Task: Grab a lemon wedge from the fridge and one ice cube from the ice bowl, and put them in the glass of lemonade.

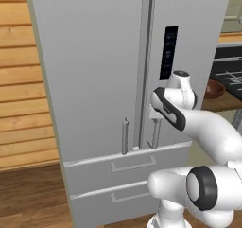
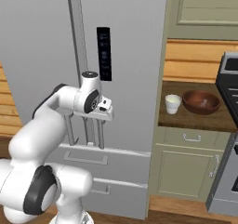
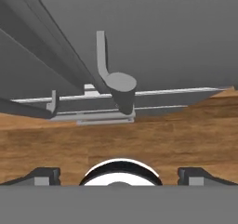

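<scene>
The grey fridge has both doors shut, so the lemon wedge is hidden. My gripper points down just above the top end of the right door handle. Its fingers are spread wide and hold nothing. In the hand view the handle end sits centred between them, further on. On the counter to the right stand the glass of lemonade and the reddish-brown ice bowl.
The left door handle hangs close beside the right one. Two drawers sit below the doors. A dark stove stands right of the counter, and green cabinets are beneath it. A wooden wall lies to the fridge's left.
</scene>
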Motion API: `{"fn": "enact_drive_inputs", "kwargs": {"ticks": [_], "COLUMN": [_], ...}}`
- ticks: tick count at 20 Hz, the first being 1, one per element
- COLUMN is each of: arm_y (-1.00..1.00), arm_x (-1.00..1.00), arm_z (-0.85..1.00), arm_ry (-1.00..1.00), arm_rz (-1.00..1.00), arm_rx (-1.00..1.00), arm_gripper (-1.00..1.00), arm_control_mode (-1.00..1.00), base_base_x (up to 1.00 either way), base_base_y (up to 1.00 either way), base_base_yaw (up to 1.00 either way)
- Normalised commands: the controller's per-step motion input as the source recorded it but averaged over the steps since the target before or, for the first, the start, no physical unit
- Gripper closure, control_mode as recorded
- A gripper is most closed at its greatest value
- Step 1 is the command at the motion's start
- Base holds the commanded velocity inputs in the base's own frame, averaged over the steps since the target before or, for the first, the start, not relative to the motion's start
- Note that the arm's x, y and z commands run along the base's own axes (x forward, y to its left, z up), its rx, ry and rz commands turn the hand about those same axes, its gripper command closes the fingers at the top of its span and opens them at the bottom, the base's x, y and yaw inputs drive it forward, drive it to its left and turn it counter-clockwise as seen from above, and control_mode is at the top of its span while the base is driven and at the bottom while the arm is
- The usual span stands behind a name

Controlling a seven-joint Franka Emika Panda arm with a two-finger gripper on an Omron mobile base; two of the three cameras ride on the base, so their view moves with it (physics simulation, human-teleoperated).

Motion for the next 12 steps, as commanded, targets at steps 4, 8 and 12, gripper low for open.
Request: {"fn": "enact_drive_inputs", "kwargs": {"ticks": [4,8,12], "arm_y": [0.00,0.00,0.00], "arm_x": [0.08,0.00,0.05], "arm_z": [-0.41,-0.11,-0.07], "arm_ry": [-0.03,-0.21,-0.18], "arm_rz": [0.00,0.00,0.00], "arm_rx": [0.01,0.05,0.01], "arm_gripper": [-1.00,-1.00,-1.00], "arm_control_mode": [-1.00,-1.00,-1.00], "base_base_x": [0.00,0.00,0.00], "base_base_y": [0.00,0.00,0.00], "base_base_yaw": [0.00,0.00,0.00]}}
